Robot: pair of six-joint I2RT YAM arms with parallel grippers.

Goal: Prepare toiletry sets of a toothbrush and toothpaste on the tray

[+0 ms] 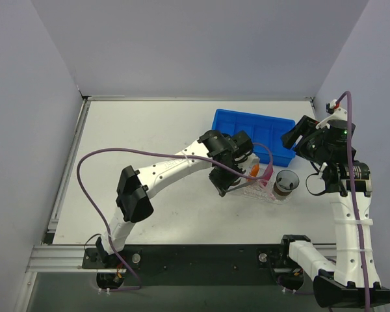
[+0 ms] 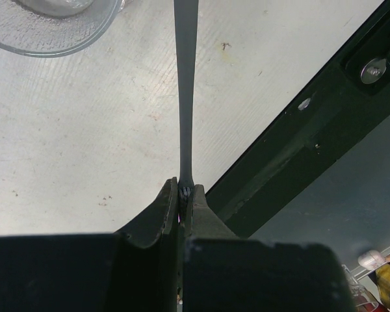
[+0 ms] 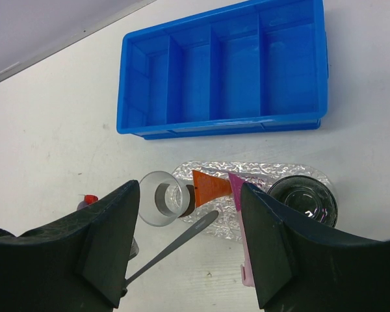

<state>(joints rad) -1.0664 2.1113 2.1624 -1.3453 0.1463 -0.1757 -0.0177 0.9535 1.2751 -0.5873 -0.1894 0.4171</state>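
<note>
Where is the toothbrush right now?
The toothbrush is pinched in the left hand; the right wrist view shows its free end at the edge of the tray, near the orange toothpaste tube.

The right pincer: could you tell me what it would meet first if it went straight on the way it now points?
Most likely the orange toothpaste tube, which shows over the tray, centred between the right pincer's open fingers. The toothbrush crosses lower down; depth is unclear.

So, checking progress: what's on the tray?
An orange tube and pink tube midway, a glass at the left end, another at the right, the toothbrush tip over the near edge. The right gripper hides the tray's near right part.
</note>
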